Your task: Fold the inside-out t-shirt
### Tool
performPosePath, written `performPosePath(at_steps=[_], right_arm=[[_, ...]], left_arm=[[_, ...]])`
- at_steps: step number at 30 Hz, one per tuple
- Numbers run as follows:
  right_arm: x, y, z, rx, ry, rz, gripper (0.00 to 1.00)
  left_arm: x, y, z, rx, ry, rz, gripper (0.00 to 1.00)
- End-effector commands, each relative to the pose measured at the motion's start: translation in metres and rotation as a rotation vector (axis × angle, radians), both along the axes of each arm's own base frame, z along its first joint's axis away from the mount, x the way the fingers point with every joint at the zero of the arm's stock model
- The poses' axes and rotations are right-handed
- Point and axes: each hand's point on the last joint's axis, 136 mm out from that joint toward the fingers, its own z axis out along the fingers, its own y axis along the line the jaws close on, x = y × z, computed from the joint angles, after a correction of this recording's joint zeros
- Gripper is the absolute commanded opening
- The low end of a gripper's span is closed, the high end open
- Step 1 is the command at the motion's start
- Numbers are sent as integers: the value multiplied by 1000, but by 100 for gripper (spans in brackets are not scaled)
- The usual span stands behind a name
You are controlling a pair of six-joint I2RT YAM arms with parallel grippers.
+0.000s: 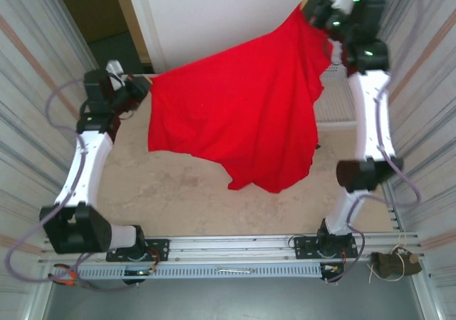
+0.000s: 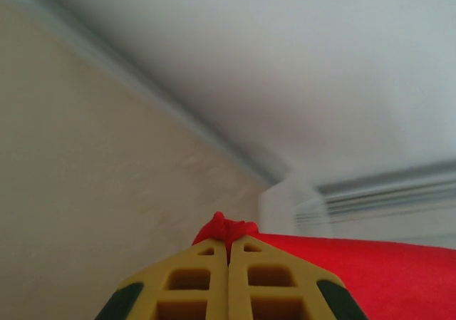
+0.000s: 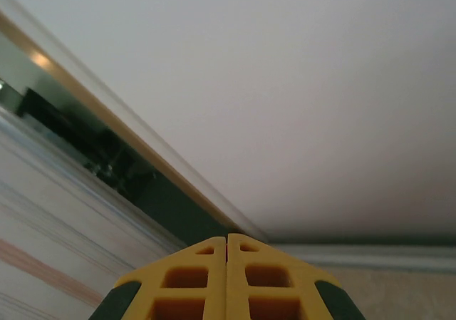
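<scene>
Red cloth, the shirt (image 1: 242,113), hangs spread in the air between the two sets of jaws, its top edge running from the left jaws up to the right jaws, which sit much higher. The rest droops below that line to a point under the right jaws. I cannot tell whether that lowest tip touches the desk (image 1: 164,184).

The left jaws, at the end of the left arm (image 1: 89,149), are pressed together on a small bunch of the shirt (image 2: 224,227) that pokes out just past their tips. More red spreads away to one side of them.

The right jaws, on the raised right arm (image 1: 370,113), are also pressed tight in the wrist view, where no cloth shows at their tips. From above, the shirt's high corner runs right up to them and hangs from there.

Below the right jaws, partly behind the hanging cloth, a white mesh basket (image 1: 338,106) sits on the desk. Beneath both sets of jaws the desk top is pale and mottled. A metal rail (image 1: 235,252) carries the arm bases along its near edge.
</scene>
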Motion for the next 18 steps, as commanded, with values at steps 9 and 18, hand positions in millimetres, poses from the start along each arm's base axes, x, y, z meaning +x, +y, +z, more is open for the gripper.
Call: performPosePath(at_steps=[9,18], right_arm=[[84,42,-176,-75,321,35,60],[-54,58,-186,-168,408,86,66]], left_arm=[[50,29,-119,123,188,83,1],[41,46,-92,211,162,65,73]])
